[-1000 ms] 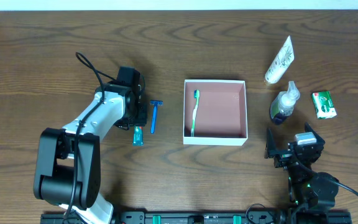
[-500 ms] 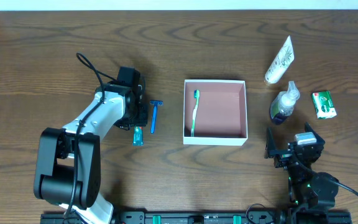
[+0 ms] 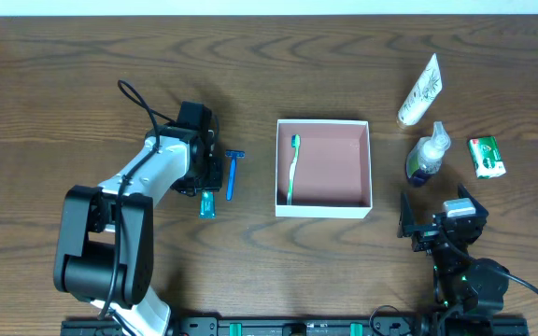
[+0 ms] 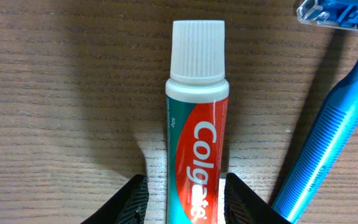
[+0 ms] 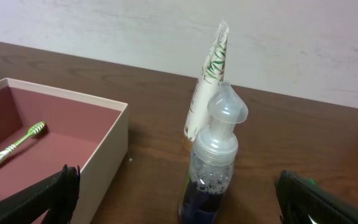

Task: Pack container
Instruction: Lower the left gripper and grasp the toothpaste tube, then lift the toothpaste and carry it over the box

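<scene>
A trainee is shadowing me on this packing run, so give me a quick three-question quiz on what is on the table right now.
1. True or false: the razor lies inside the container.
2. What lies between the fingers of the left gripper? A) toothpaste tube B) white tube C) green packet
3. By the robot's own sides, on which side of the container does the pump bottle stand?

Key:
1. False. Only the toothbrush is inside. The razor lies outside it.
2. A.
3. Right.
</scene>
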